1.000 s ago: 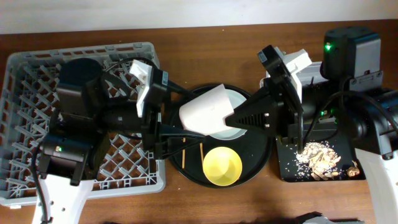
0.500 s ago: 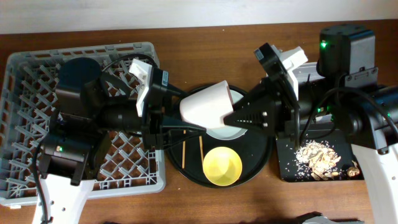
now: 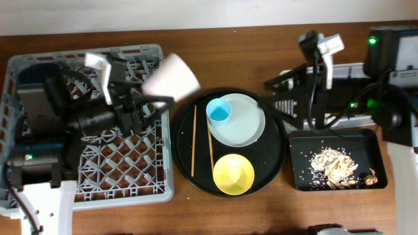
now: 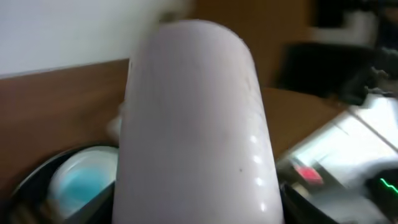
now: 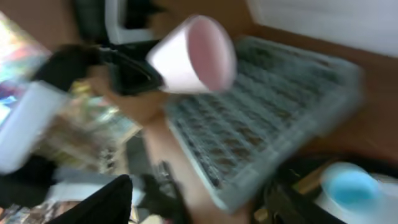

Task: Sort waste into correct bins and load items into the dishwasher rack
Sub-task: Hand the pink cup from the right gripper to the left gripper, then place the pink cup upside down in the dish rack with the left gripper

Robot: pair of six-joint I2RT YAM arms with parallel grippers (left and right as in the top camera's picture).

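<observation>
The left hand (image 3: 151, 96) is clamped on the pink cup (image 3: 171, 77), which tilts above the right edge of the dishwasher rack (image 3: 130, 163). The right hand (image 3: 264, 93) hangs spread and empty beside the round black tray (image 3: 277, 156).

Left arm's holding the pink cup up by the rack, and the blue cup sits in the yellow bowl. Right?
Not quite. The blue cup stands on the plate, not in the yellow bowl, which lies empty next to it; the overhead view shows this. The rest is right: the left gripper holds the pink cup up by the rack.
</observation>
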